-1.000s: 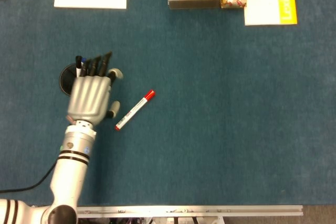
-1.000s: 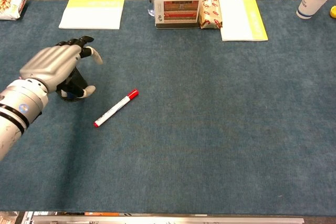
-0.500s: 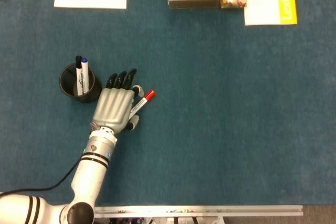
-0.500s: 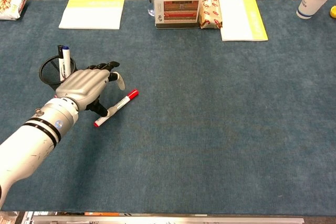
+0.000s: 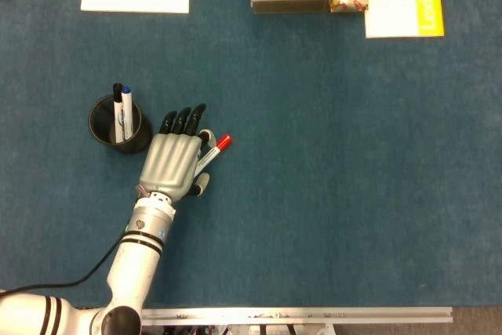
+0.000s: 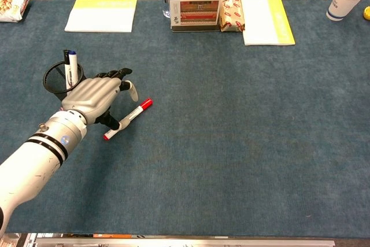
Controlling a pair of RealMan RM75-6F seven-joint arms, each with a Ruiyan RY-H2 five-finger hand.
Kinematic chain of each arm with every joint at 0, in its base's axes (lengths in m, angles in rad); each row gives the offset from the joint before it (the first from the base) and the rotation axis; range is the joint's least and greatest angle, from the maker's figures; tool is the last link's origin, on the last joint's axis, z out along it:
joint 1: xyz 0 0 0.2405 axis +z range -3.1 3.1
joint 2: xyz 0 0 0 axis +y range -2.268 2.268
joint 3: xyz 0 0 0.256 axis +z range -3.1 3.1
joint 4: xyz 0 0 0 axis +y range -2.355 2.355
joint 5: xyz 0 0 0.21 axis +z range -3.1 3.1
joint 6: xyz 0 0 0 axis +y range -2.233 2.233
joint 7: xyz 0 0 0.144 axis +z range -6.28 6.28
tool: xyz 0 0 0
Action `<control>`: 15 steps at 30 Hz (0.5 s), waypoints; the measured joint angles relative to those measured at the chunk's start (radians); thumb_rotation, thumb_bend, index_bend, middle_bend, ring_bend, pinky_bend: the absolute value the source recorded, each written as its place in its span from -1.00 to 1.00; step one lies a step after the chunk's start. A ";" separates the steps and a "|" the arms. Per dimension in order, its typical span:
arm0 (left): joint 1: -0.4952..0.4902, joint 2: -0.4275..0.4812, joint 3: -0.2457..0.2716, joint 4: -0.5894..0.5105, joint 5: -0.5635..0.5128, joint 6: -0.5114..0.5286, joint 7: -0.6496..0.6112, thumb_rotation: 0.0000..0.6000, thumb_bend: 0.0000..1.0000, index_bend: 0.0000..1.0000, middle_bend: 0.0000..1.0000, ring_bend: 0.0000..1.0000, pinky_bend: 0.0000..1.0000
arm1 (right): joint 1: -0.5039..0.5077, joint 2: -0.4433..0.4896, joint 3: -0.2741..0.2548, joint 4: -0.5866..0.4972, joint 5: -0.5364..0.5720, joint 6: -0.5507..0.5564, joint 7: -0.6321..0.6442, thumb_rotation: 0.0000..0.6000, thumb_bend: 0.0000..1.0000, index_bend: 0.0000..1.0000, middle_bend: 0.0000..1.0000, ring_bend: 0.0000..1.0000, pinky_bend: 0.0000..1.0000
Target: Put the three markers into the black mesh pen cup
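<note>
The red marker (image 5: 205, 158) lies flat on the table (image 5: 337, 154), at 4 o'clock of the cup (image 5: 118, 121), which already holds two markers (image 5: 120, 103). It looks light, stiff and smooth, apt to roll, so mid-barrel is the place to pinch. The left hand (image 5: 174, 156) sits over its barrel, fingers spread; whether it grips yet, I cannot tell. A second ago the hand was over the cup; since half a second ago it has barely shifted.
</note>
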 measured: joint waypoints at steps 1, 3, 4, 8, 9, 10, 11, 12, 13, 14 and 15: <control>0.001 -0.001 0.001 0.002 -0.001 -0.001 -0.002 1.00 -0.41 -0.30 -1.00 -1.00 -0.87 | 0.000 0.000 0.000 0.001 0.000 0.000 0.000 1.00 -1.00 -0.76 -0.62 -0.78 -0.23; 0.003 -0.004 0.002 0.008 -0.004 -0.006 -0.006 1.00 -0.41 -0.30 -1.00 -1.00 -0.87 | 0.000 0.000 0.000 0.000 0.000 0.000 0.001 1.00 -1.00 -0.76 -0.62 -0.78 -0.23; 0.004 -0.005 0.003 0.012 -0.005 -0.009 -0.008 1.00 -0.41 -0.30 -1.00 -1.00 -0.87 | 0.000 0.000 0.000 0.000 0.000 0.000 0.001 1.00 -1.00 -0.76 -0.62 -0.78 -0.23; 0.007 -0.008 0.004 0.023 -0.011 -0.017 -0.014 1.00 -0.41 -0.30 -1.00 -1.00 -0.87 | 0.000 0.001 0.001 -0.001 -0.001 0.002 0.002 1.00 -1.00 -0.76 -0.62 -0.78 -0.23; 0.008 -0.008 0.003 0.025 -0.011 -0.018 -0.015 1.00 -0.41 -0.30 -1.00 -1.00 -0.87 | -0.001 0.002 0.001 -0.001 0.000 0.002 0.002 1.00 -1.00 -0.76 -0.62 -0.78 -0.23; 0.009 -0.008 0.003 0.026 -0.012 -0.018 -0.016 1.00 -0.41 -0.30 -1.00 -1.00 -0.87 | -0.001 0.002 0.001 -0.001 -0.001 0.002 0.002 1.00 -1.00 -0.76 -0.62 -0.78 -0.23; 0.009 -0.008 0.002 0.027 -0.013 -0.019 -0.017 1.00 -0.41 -0.30 -1.00 -1.00 -0.87 | -0.001 0.002 0.001 -0.001 -0.001 0.002 0.002 1.00 -1.00 -0.76 -0.62 -0.78 -0.23; 0.010 -0.008 0.002 0.028 -0.013 -0.019 -0.018 1.00 -0.41 -0.30 -1.00 -1.00 -0.87 | -0.001 0.002 0.001 -0.001 0.000 0.002 0.002 1.00 -1.00 -0.76 -0.62 -0.78 -0.23; 0.011 -0.007 0.002 0.029 -0.013 -0.020 -0.019 1.00 -0.41 -0.30 -1.00 -1.00 -0.87 | 0.000 0.002 0.001 -0.001 0.000 0.002 0.002 1.00 -1.00 -0.76 -0.62 -0.78 -0.23; 0.011 -0.007 0.002 0.029 -0.012 -0.020 -0.020 1.00 -0.41 -0.30 -1.00 -1.00 -0.87 | -0.001 0.002 0.001 -0.002 -0.001 0.002 0.001 1.00 -1.00 -0.76 -0.62 -0.78 -0.23; 0.012 -0.007 0.001 0.030 -0.012 -0.020 -0.021 1.00 -0.41 -0.30 -1.00 -1.00 -0.87 | -0.001 0.002 0.000 -0.002 -0.001 0.002 0.001 1.00 -1.00 -0.76 -0.62 -0.78 -0.23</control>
